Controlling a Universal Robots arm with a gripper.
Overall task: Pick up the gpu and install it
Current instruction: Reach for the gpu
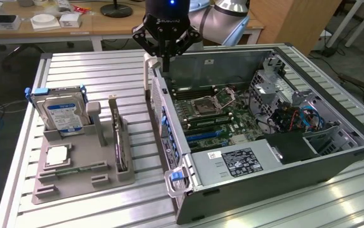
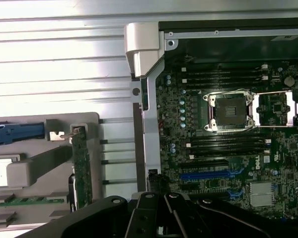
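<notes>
Zero pick done as I judge it: you're at the approach step. The tool hangs clenched on nothing, over the far corner of the PC case, above its side wall.

The gpu stands on edge in the grey holder, on the holder's side nearest the case. The holder sits toward the surface edge at the exterior view's left. The hard drive stands upright in the same holder, on the side away from the case.

Reaching the card calls for, IMO, the tool opened first, then lined up w/ the thin top edge.

Room: only a narrow strip of bare surface lies between holder and case wall, so watch that wall and the holder post just beside the card. Above the card it's clear. Inside the case, the blue slot on the mobo looks unobstructed.
</notes>
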